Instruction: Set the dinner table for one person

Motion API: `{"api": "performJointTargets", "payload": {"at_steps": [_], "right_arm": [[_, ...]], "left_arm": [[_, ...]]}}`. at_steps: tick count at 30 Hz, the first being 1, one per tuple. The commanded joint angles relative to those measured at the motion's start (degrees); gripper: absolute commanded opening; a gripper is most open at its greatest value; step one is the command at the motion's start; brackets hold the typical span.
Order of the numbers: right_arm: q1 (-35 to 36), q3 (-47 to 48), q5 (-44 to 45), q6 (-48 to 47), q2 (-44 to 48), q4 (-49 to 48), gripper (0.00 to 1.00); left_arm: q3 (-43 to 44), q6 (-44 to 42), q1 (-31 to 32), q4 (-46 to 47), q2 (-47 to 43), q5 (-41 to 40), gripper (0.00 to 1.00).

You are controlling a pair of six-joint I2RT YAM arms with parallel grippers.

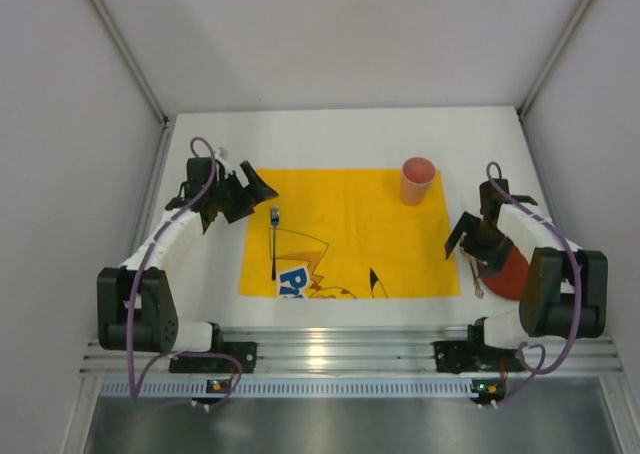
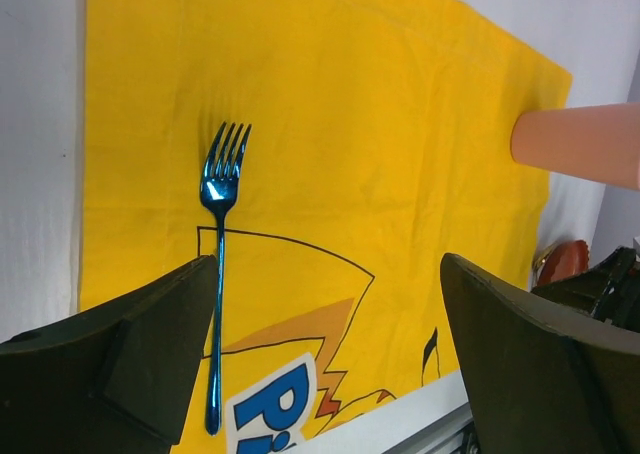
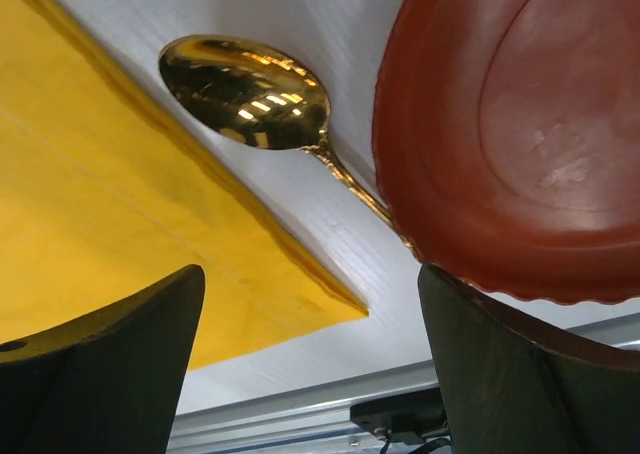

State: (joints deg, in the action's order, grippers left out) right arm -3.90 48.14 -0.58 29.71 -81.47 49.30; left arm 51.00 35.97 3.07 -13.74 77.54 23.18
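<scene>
The white dinner table [image 1: 340, 139] carries a yellow cartoon-printed cloth [image 1: 350, 229]. A blue fork [image 1: 274, 242] lies on the cloth's left part, tines away from me; it also shows in the left wrist view [image 2: 220, 224]. A pink cup [image 1: 417, 181] stands upright at the cloth's far right corner. A red plate [image 1: 510, 269] and a gold spoon [image 1: 478, 279] lie on the table right of the cloth. My left gripper [image 1: 255, 189] hangs open and empty above the fork's far end. My right gripper [image 1: 462, 236] is open and empty, low over the cloth's right edge, beside the spoon [image 3: 245, 92] and plate [image 3: 520, 134].
An aluminium rail [image 1: 340, 349] runs along the table's near edge, with both arm bases on it. Grey walls close in the left, right and far sides. The right arm's links partly cover the plate. The cup also shows in the left wrist view [image 2: 580, 142].
</scene>
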Motion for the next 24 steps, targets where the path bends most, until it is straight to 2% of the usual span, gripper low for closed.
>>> {"api": "performJointTargets", "payload": {"at_steps": [1,6,12,16,17,19,24], "right_arm": [[-2.2,2.1,4.5,0.7,-0.8,-1.2,0.88],[-5.6,1.3,6.5,-0.4,-3.2,-2.4,0.87],[-6.4,2.1,7.3,-1.6,-9.5,-6.0,0.84],[-6.2,2.7,6.2,-1.4,-13.6,-8.2,0.67],[-6.2,2.9,6.1,-1.4,-14.1,-8.3,0.57],[-6.1,3.3,6.0,-1.5,-15.2,-8.7,0.49],[-5.2,3.9,7.0,-2.4,-17.1,-8.9,0.41]], "left_arm": [[2.2,-2.0,-0.4,0.4,1.8,1.9,0.97],[3.0,-2.7,-0.7,0.8,4.7,3.3,0.96],[5.0,-3.9,-1.0,0.0,6.9,3.6,0.95],[6.6,-4.5,-1.0,-0.9,7.8,3.4,0.95],[6.7,-4.5,-1.0,-0.9,8.0,3.3,0.95],[6.8,-4.7,-1.1,-1.1,8.3,3.2,0.95],[6.7,-4.0,-1.1,-0.9,8.9,3.2,0.95]]}}
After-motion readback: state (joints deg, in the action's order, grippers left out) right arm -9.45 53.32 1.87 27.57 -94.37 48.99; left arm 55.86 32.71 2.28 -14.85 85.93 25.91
